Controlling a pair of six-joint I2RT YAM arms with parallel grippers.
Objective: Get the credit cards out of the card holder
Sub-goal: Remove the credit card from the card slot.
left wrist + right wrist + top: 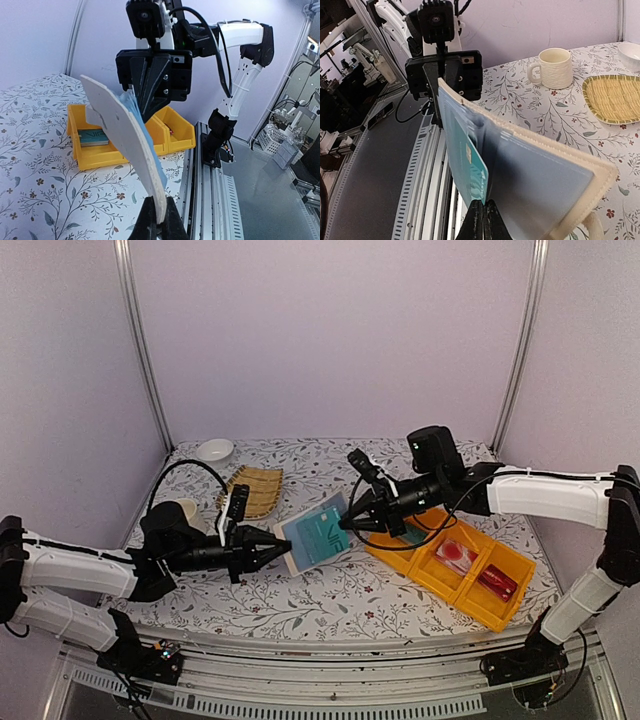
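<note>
The card holder (315, 533) is held open in the air above the table (330, 595), between the two arms, with its grey-blue lining turned towards the right arm. A teal card (472, 172) is seen in one pocket of that lining, part of it showing outside the pocket. The right gripper (483, 221) is closed to a narrow pinch on the near edge of this card. The left gripper (160, 220) is pinched tight on the opposite edge of the card holder, so that the holder is braced against a pull.

On the table just beside the right gripper a yellow tray (436, 588) is set. In its middle compartment a whitish-pink card (455, 553) with a red circle is laid. In the compartment nearest the holder a flat teal thing (92, 137) is seen, probably another card, though this cannot be told for certain. A red thing (497, 583) in the far compartment cannot be identified.

The task is judged to be partly done. At least one card is out and put down, while the teal card is gripped but not yet free. Whether more cards are hidden in other pockets cannot be told.

Further off, a mug (555, 67), a bamboo mat (615, 97) and a white bowl (214, 449) are placed at the far left of the table.
</note>
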